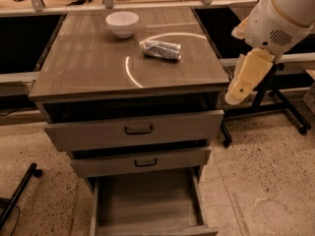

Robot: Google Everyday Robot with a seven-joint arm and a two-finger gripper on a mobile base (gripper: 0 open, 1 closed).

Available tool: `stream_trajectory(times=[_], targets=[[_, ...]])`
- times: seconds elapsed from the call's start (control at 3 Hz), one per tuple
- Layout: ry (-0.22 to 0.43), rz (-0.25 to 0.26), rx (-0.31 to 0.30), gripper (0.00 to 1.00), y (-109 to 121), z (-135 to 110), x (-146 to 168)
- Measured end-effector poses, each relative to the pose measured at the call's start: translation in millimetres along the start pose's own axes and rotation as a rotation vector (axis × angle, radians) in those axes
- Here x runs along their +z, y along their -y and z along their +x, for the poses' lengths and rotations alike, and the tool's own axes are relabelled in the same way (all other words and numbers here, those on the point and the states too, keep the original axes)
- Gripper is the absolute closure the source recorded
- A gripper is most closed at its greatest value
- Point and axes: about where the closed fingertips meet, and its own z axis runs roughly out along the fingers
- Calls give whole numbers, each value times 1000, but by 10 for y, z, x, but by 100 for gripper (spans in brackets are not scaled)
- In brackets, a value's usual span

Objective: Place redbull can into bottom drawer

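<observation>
Hanging beside cabinet's (93,75) right edge, hand (235,95), grip unreadable, apart from redbull can (161,49).

- Jaws of the gripper (240,86) hang off the right edge of the desk (88,63); bare top runs leftward to the redbull can (161,49).
- Below-left, the bottom drawer (147,200) stands pulled out.

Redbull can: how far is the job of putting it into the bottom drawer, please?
Done: the bottom drawer stands pulled open. In hand: the claw hangs to the right of the cabinet, beside its top edge, apart from the can. Left: the redbull can lies on its side on the cabinet top, not yet grasped, lifted or set in the drawer.
</observation>
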Motion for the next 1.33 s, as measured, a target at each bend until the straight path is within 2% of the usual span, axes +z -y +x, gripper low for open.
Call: stream_trajectory(times=[0.67, 1.33], targets=[[110, -2, 20, 0, 462, -408, 367], [251, -7, 98, 0, 823, -752, 915]])
